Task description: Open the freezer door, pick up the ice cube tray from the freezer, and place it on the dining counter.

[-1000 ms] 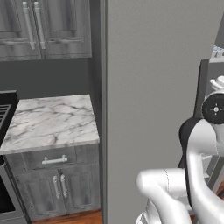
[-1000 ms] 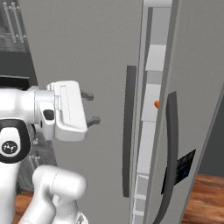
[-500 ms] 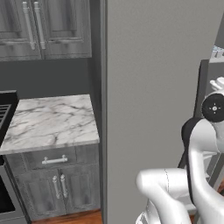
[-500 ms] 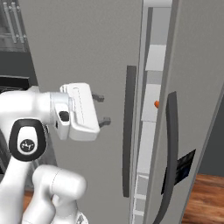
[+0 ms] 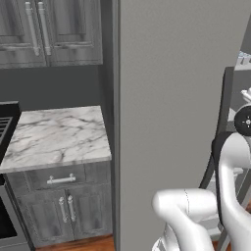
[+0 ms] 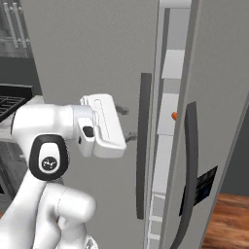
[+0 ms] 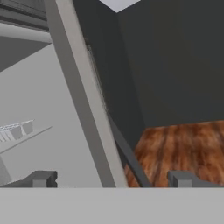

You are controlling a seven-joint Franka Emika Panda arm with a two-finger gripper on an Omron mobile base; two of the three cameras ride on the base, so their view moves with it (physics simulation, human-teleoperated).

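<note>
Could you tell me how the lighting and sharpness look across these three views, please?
Left base view: flat, even light on the freezer door, no glare, soft rendering. Right base view: the open pincer casts no clear shadow on the door; edges slightly blurred. Hand view: tilted, the door handle coarse and soft-edged, the upper background dark.

A narrow marble-topped cabinet (image 5: 56, 139) stands below grey wall cupboards (image 5: 49, 30).
</note>
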